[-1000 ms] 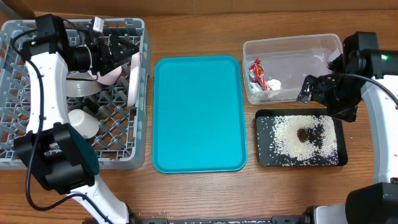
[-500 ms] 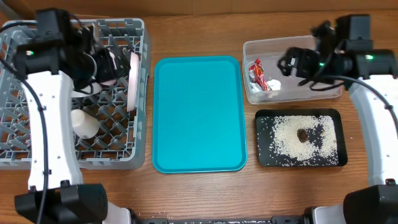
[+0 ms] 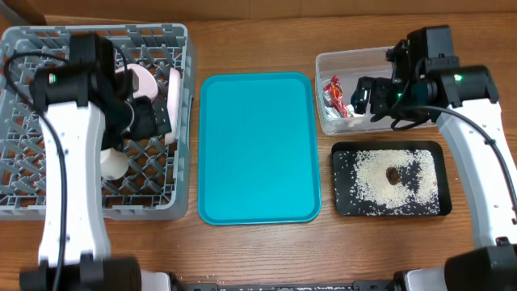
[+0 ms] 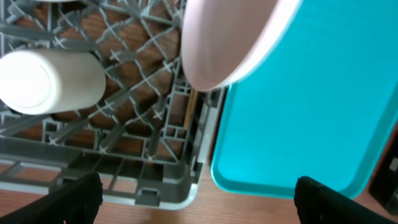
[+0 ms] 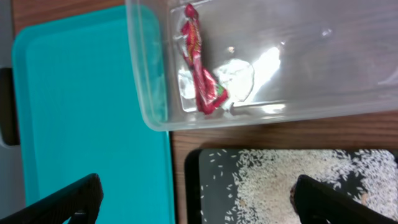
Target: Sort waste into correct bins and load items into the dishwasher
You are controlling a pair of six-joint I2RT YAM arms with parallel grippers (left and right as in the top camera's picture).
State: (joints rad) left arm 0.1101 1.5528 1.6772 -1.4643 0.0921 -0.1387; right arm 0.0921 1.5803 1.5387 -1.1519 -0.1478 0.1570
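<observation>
The grey dish rack [image 3: 24, 194] holds the pink dish [image 3: 145, 79], the white plate [image 3: 172, 105] on edge and the white cup [image 3: 113, 164]. My left gripper [image 3: 149, 121] hovers over the rack's right side, open and empty. In the left wrist view [image 4: 199, 202] the pink dish [image 4: 230, 43] and cup [image 4: 50, 81] lie ahead of it. The clear tub [image 3: 420, 61] holds the red wrapper [image 3: 333, 95] and the tissue [image 3: 355, 109]. The black tray [image 3: 343, 202] holds rice [image 3: 376, 178] and the brown lump [image 3: 393, 175]. My right gripper [image 3: 367, 93] is open above the tub. The bowl and chopsticks are hidden.
The teal serving tray [image 3: 258, 145] lies between the rack and the bins. The right wrist view [image 5: 199, 202] shows the wrapper [image 5: 199, 68], tissue [image 5: 236, 78], tub wall [image 5: 149, 93], rice [image 5: 273, 180] and teal tray [image 5: 87, 106].
My left gripper has drawn back from the rack's far side toward its middle, leaving the pink dish standing. My right gripper has moved from beside the black tray to over the tub.
</observation>
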